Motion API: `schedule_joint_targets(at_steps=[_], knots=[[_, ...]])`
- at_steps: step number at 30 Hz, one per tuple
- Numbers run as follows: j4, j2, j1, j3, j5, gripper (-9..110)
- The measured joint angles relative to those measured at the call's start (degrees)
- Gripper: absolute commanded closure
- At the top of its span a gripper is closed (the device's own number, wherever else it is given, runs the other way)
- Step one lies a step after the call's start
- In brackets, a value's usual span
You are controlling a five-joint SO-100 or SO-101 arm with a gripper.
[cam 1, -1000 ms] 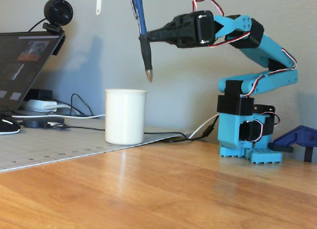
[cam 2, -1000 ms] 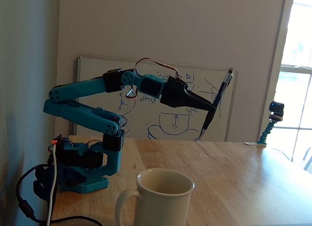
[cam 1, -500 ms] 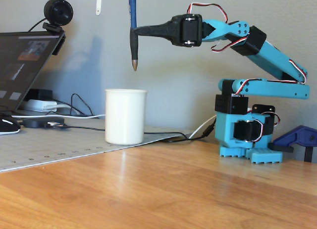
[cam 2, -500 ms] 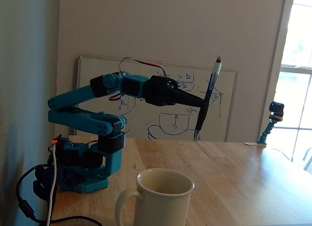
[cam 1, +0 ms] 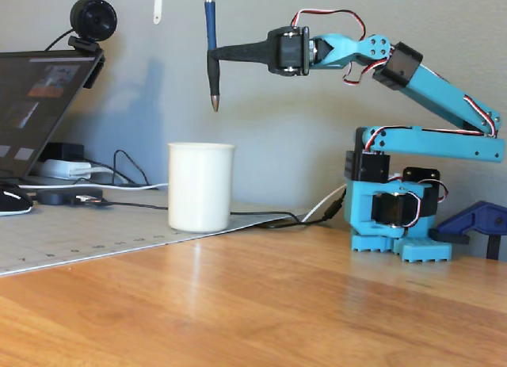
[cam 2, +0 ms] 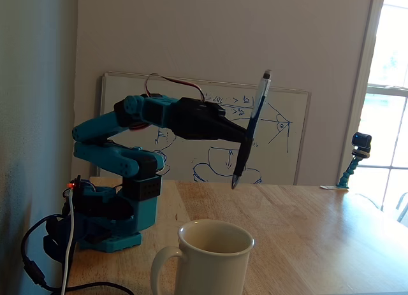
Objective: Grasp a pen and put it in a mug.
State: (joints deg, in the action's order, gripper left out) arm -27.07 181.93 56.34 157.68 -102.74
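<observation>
Fingers: black, long, clamped together on the pen (cam 1: pixel 211 46) at its dark blue grip section; gripper (cam 1: pixel 215 55) reaches out level to the left of a fixed view, on the end of the blue arm (cam 1: pixel 432 89). Pen: held near upright, tip down, upper end cut off by the top edge of that view; tip in the air above the mug (cam 1: pixel 201 186) and apart from it, seemingly over the opening. Mug: cream-white, upright, on the edge of a grey cutting mat (cam 1: pixel 87 236) laid on the wooden table (cam 1: pixel 317 303). Also listed here: laptop (cam 1: pixel 36 105) with webcam (cam 1: pixel 93 22) at left, cables trailing behind the mug. Other fixed view: gripper (cam 2: pixel 245 137) seen from the mug side, jaws closed on the pen (cam 2: pixel 251 129), which leans slightly, cap end high and tip low. Mug (cam 2: pixel 213 260) in the foreground with handle at left, interior looks empty; how far the tip stands behind the rim cannot be told from this angle. Whiteboard (cam 2: pixel 191 148) behind the arm (cam 2: pixel 121 151). Status, as judged: grasp and lift done, pen carried near the mug; remaining are final alignment over the opening, lowering and release.
</observation>
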Motion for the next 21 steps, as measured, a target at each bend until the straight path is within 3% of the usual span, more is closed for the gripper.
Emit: schedule_joint_targets(at_steps=[11, 21], knots=[[0.0, 0.0, 10.1, 0.0, -1.0, 97], [0.0, -0.7, 11.3, 8.3, -1.0, 97]])
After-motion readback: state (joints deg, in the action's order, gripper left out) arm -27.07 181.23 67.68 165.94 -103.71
